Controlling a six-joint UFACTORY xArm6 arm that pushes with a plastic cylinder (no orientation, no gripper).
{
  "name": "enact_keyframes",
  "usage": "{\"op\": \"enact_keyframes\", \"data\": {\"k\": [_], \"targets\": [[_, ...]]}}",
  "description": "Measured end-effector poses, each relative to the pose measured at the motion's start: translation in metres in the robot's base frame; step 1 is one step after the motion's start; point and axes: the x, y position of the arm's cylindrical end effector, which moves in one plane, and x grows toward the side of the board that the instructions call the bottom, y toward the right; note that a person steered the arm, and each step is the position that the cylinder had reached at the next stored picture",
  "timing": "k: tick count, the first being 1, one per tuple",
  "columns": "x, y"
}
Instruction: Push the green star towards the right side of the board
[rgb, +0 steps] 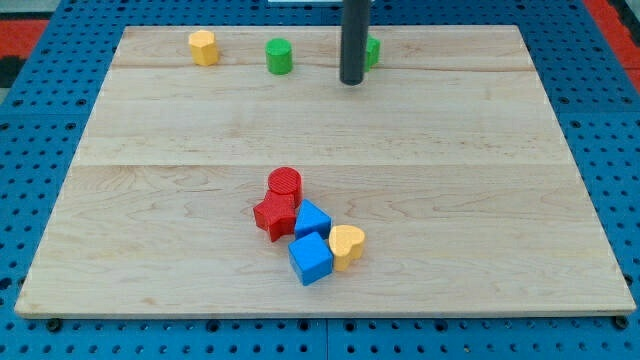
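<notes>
the green star sits near the board's top edge, mostly hidden behind the rod, just right of the tip; whether they touch cannot be told; the rod has no jaws and holds nothing; the star looks light, rigid and likely to spin, so a push on its left face suits; counted: one green star, one green cylinder, two yellow blocks, two red, two blue

Green star: a small green block lying near the surface's top edge, right of centre. Only its right portion shows; its shape cannot be confirmed.
</notes>
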Motion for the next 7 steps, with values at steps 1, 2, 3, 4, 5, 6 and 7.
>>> {"op": "enact_keyframes", "data": {"k": [1, 2, 3, 4, 5, 6, 7], "targets": [[0.001, -0.039], [-0.019, -0.049], [-0.056, -0.043], [-0.062, -0.028], [-0.073, 0.008], [-0.073, 0.043], [-0.064, 0.061]]}}
